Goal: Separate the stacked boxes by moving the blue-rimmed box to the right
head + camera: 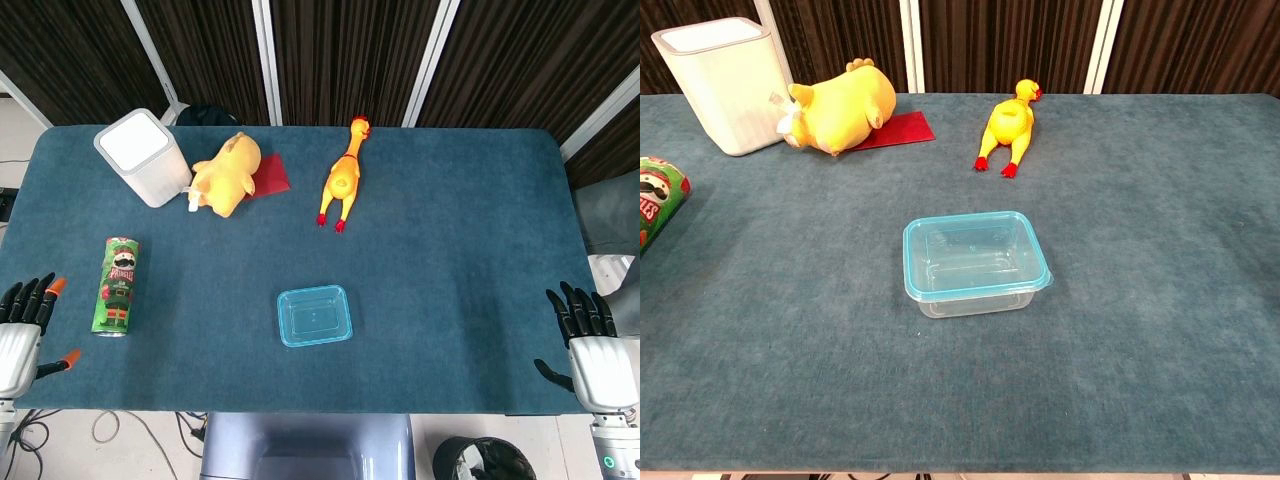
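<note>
Teal cloth covers the surface [450,300]. At its near left edge the left hand [22,335] hovers palm down, fingers spread and holding nothing. Right of it lies a green crisp can [119,286], with a white bin [143,157] at far left. Near centre sits the blue-rimmed box [973,262], seemingly nested in a clear box beneath; both hands are well apart from it. At the near right edge the right hand [590,345] waits, fingers likewise wide and empty. No grasp has begun. Next, one hand probably must reach in and take the blue rim while the lower box stays put.
</note>
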You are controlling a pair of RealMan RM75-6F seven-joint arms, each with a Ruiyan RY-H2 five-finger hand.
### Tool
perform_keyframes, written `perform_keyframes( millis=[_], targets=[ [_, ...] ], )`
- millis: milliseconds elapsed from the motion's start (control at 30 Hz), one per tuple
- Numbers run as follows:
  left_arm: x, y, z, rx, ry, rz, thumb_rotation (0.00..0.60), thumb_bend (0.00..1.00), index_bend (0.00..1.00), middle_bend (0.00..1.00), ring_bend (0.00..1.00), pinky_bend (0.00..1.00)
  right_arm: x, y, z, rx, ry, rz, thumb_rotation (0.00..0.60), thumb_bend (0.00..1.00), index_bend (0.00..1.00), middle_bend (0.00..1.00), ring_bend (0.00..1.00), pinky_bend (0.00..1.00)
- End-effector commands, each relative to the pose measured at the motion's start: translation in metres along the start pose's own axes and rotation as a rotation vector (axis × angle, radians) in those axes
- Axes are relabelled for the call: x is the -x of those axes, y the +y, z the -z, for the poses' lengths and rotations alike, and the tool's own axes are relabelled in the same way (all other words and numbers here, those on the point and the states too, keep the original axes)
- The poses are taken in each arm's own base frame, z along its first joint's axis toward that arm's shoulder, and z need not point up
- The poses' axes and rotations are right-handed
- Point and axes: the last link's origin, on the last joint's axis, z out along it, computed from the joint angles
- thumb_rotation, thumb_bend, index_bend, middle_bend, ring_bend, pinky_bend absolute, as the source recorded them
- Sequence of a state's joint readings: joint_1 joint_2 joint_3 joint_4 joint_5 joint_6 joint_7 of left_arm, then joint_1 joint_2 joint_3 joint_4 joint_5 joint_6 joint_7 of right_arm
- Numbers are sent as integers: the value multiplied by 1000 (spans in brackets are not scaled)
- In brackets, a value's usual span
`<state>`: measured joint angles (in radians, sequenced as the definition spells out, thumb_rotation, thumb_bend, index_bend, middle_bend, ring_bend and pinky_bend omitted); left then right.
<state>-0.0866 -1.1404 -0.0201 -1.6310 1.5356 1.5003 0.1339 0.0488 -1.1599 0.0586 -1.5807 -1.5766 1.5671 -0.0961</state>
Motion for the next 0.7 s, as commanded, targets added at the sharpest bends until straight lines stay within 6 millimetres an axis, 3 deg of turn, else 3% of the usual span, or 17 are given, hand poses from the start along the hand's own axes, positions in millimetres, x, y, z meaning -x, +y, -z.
perform_keyframes(
  millis=[33, 700],
  targets=[
    [0, 0, 0, -1, 0, 2, 600, 0, 0, 0, 0, 0, 0, 0, 0, 1, -3, 1, 600, 147, 0, 0, 0, 0],
    [1, 2, -1, -7, -20, 25, 600, 0, 0, 0, 0, 0, 2, 0, 0, 22, -30, -9, 600, 147, 0, 0, 0, 0]
  ],
)
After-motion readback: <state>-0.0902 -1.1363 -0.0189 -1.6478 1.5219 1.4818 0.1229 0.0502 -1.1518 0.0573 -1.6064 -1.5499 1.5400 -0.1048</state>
